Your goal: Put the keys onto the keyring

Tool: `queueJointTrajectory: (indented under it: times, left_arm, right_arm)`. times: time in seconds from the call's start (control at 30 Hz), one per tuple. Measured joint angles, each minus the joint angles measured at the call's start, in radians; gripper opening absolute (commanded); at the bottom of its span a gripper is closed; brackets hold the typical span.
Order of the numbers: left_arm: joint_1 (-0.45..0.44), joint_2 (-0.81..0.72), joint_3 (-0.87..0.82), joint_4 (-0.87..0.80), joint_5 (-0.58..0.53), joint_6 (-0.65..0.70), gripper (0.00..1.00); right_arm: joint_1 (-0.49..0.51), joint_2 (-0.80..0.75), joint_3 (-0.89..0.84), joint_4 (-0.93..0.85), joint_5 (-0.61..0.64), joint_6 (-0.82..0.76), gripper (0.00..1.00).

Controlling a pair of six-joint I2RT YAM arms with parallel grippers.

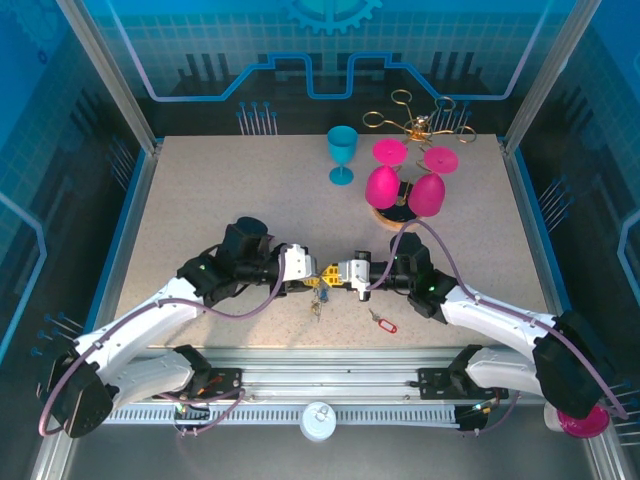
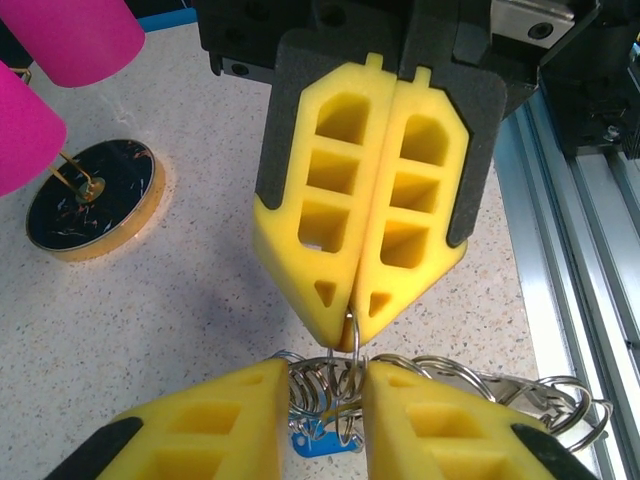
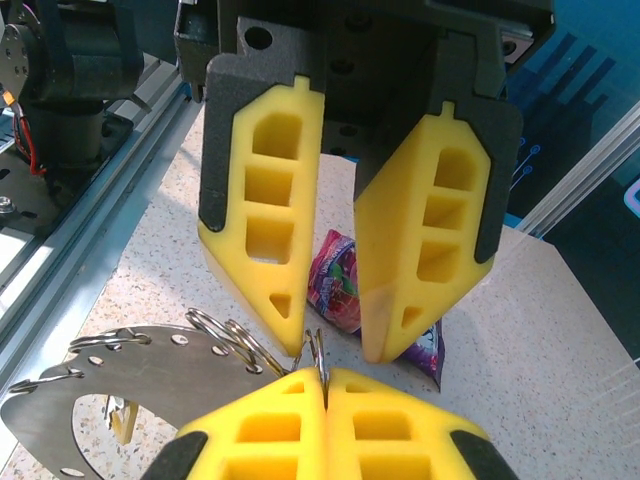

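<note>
Closest to your lens is the right gripper (image 3: 325, 385), its yellow pads pressed flat together and pinching one thin wire loop of the keyring (image 2: 326, 386) between their tips. Facing it tip to tip is the left gripper (image 3: 335, 348), whose jaws stand narrow with daylight between them. In its own wrist view the bundled rings sit in that gap, but you cannot tell whether the pads actually press on them. Both meet above the speckled table (image 1: 200, 200), near its front edge and about midway across. At the back you have two pink goblets (image 1: 382, 187) tipped bowl-down, side by side over a black, gold-rimmed disc (image 2: 95, 200). A teal goblet (image 1: 342, 150) stands upright just left of them, and a gold wire rack (image 1: 420, 122) sits behind. A flat steel plate (image 3: 130, 365) punched with holes hangs off the rings, on the side toward the rail. A purple snack packet (image 3: 338, 280) lies on the table behind the left gripper's fingers. Smallest are the keys. The blue key (image 2: 318, 442) hangs under the ring bundle, already on it. The red key (image 1: 382, 323) lies loose on the table, apart from the rings, right of the grippers and nearer the rail.
</note>
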Motion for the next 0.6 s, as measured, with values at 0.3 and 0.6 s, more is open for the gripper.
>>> queueJointTrajectory:
  times: [0.3, 0.6]
  left_arm:
    - [-0.008, 0.008, 0.0, 0.004, 0.0, 0.007, 0.0]
    - [-0.01, -0.01, 0.0, 0.013, -0.044, -0.081, 0.0]
  right_arm:
    - [0.001, 0.002, 0.002, -0.005, 0.008, 0.004, 0.0]
    - [-0.018, -0.015, 0.006, 0.016, 0.105, 0.087, 0.51]
